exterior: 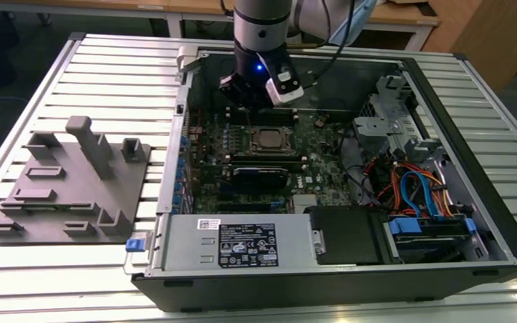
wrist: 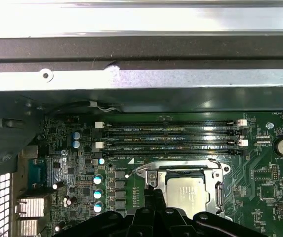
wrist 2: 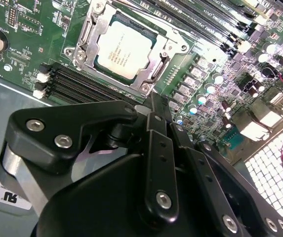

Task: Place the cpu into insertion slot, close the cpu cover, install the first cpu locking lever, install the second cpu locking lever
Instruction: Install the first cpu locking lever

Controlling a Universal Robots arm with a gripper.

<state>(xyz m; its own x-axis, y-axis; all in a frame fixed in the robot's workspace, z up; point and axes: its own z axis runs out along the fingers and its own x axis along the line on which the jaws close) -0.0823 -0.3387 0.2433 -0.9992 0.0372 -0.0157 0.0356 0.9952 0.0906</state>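
- The cpu [wrist 2: 124, 47] lies flat inside the insertion slot [wrist 2: 148, 30], its pale metal top facing up.
- The cpu cover [wrist 2: 93, 30] lies down over the insertion slot and frames the chip through its square window.
- The gripper [wrist 2: 154, 101] hangs just beside one corner of the insertion slot. Its fingers look pressed together with nothing between them, and I cannot tell whether its tip touches the board.
- Handling, as a judgement: the chip is light, stiff and thin, and its smooth top is likely slippery. The contacts beneath it are probably fragile, so a hold belongs on its outer edges.
- The cover is thin stiff sheet metal, probably best pressed on its frame and not on the chip.
- The memory slots [wrist 2: 77, 84] run alongside the insertion slot.
- Writing: fine dark print covers the chip's top, and small white lettering dots the green board around the insertion slot. I do not read either off.
- A printed label [exterior: 248, 245] sits on the grey power supply box, well apart from the insertion slot.
- The open computer case [exterior: 474, 101] lies on a slatted surface [exterior: 79, 67].
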